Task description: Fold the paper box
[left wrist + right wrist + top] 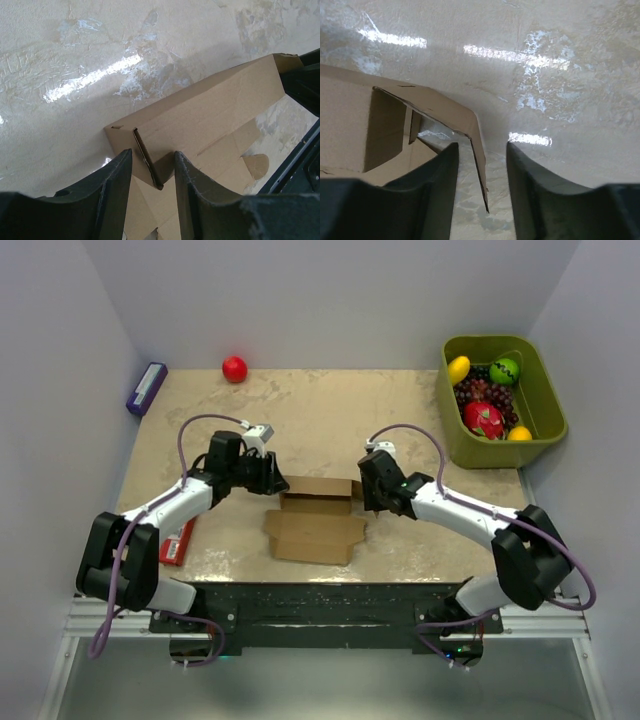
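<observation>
The paper box [318,530], plain brown cardboard, lies mid-table with its back wall folded upright and a flat notched panel toward the near edge. My left gripper [275,478] is at the box's left end. In the left wrist view the box [210,107] has a thin side flap standing edge-on between the left gripper's [152,155] fingers, with a gap on each side. My right gripper [368,490] is at the right end. In the right wrist view the box [350,120] shows its hollow end, and a bent end flap [470,122] hangs between the right gripper's [482,146] spread fingers, untouched.
A green bin [545,405] of toy fruit stands at the back right. A red ball [234,368] sits at the back edge, a small purple box [146,388] at the back left. A flat red box [177,542] lies under my left arm.
</observation>
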Tool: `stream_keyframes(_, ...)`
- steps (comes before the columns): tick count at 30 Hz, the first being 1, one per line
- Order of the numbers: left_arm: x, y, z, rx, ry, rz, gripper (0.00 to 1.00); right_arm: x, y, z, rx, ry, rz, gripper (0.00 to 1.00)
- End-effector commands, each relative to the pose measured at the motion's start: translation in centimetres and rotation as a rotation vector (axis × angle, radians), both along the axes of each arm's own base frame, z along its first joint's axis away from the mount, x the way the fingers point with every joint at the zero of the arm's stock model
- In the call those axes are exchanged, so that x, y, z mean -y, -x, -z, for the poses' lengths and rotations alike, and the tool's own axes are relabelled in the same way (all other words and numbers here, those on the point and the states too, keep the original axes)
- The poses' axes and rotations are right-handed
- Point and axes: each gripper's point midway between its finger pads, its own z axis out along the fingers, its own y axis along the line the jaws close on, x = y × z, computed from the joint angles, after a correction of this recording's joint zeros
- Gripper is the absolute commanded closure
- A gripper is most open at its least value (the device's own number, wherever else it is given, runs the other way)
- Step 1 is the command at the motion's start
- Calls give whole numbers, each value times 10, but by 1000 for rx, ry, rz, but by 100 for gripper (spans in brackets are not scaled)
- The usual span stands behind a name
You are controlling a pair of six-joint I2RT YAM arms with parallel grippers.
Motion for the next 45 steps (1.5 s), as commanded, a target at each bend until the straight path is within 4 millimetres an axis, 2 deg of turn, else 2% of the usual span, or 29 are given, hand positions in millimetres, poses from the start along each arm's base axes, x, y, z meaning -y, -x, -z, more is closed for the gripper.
stream_keyframes(1, -1, -8, -4, 29, -21, 10, 56, -14, -11, -7, 20, -45, -21, 64)
stream_keyframes(6, -2, -8, -2, 33, -39, 3, 57, -31, -3, -11, -54, -93, -75, 82)
stream_keyframes(10, 2, -5, 1, 26, -44, 16, 57, -34, 5, -14, -86, -105, -85, 88)
stream_keyframes(14, 9, -3, 3, 21, -47, 36, 57, -36, 10, -18, -105, -114, -98, 97)
stream_keyframes(18, 10, -1, 7, 19, -77, 40, 57, -33, 9, -24, -100, -90, -115, 100)
stream_keyframes(24, 9, -2, 7, 46, -140, 37, 58, -22, 9, -18, -150, 37, -169, 100)
stream_keyframes(27, 11, -3, 0, 84, -154, 39, 55, -22, 10, -14, -161, 51, -176, 100)
stream_keyframes(28, 11, -4, -9, 116, -148, 37, 46, -21, 9, -13, -160, 51, -172, 100)
stream_keyframes(30, 8, -12, -23, 176, -155, 9, 36, -21, 9, -9, -162, 46, -165, 100)
stream_keyframes(31, 6, -17, -39, 236, -150, -7, 31, -22, 8, -9, -157, 43, -166, 100)
stream_keyframes(33, 0, -22, -60, 317, -154, -40, 27, -25, 7, -9, -150, 31, -176, 100)
stream_keyframes(34, -4, -24, -81, 392, -144, -65, 22, -25, 6, -8, -148, 34, -177, 100)
stream_keyframes(35, -12, -27, -92, 438, -159, -111, 21, -26, 5, -9, -146, 36, -186, 100)
stream_keyframes(36, -19, -24, -112, 503, -149, -137, 20, -26, 5, -7, -148, 43, -190, 100)
stream_keyframes(39, -27, -21, -146, 625, -116, -202, 21, -25, 4, -8, -149, 50, -192, 100)
stream_keyframes(40, -19, -10, -168, 681, -65, -200, 22, -25, 4, -9, -146, 51, -194, 100)
stream_keyframes(42, -7, 3, -179, 713, -25, -192, 26, -25, 4, -10, -149, 49, -193, 100)
stream_keyframes(43, 16, 20, -187, 725, 46, -136, 27, -25, 5, -11, -148, 47, -192, 100)
stream_keyframes(44, 28, 28, -186, 714, 82, -111, 28, -26, 5, -12, -149, 42, -191, 100)
stream_keyframes(45, 39, 34, -168, 672, 96, -84, 30, -25, 5, -11, -152, 43, -190, 100)
